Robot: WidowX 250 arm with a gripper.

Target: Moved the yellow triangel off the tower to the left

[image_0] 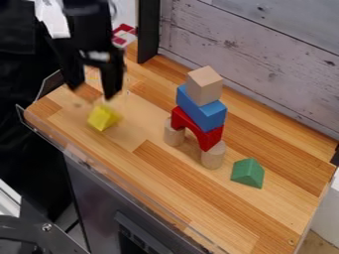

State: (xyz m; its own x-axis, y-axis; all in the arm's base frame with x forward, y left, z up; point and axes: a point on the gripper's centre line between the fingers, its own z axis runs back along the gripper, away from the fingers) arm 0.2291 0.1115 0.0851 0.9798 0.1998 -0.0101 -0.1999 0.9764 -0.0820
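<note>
We've got the yellow triangle sitting on the wooden tabletop, left of the tower; the gripper hangs above and near it, fingers spread well apart, holding nothing; we'd guess it's light, stiff wood, hard to break but slippery on the slopes; we'd pinch across its flat end faces.

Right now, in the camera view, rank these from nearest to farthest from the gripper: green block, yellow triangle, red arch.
1. Yellow triangle: below the gripper, image left.
2. Red arch: within the tower.
3. Green block: image right.
</note>
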